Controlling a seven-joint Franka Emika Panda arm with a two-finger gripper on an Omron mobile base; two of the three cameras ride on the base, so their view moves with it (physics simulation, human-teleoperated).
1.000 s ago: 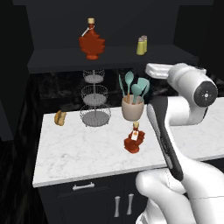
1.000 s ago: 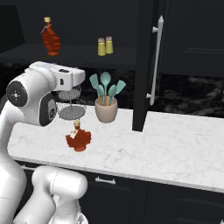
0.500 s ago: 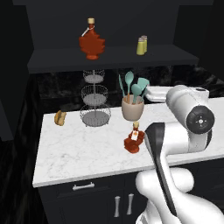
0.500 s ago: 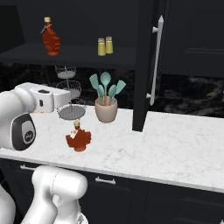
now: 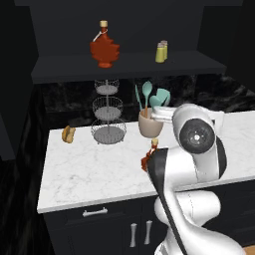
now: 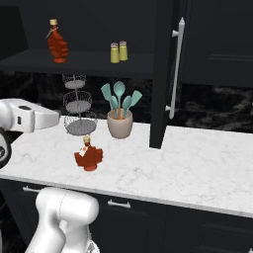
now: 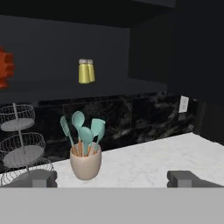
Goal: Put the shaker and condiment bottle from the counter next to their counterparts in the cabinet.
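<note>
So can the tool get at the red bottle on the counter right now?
Probably yes: the bottle stands alone on bare counter, and the open tool holds nothing, though it faces the utensil pot.

On the cabinet shelf [image 6: 89,63] two shakers [image 6: 118,51] stand side by side, touching or nearly so, well to the right of the maple-leaf bottle [image 6: 57,41]. Below, on the surface [image 6: 197,158], the three-tier wire stand [image 6: 78,111] sits at the back, with the utensil crock [image 6: 119,123] just to its right. The condiment bottle [image 6: 88,155] stands in front of them, nearer the front edge. A small bun-like item [image 5: 68,134] lies left of the wire stand. Drawers [image 5: 94,224] sit under the surface.
</note>
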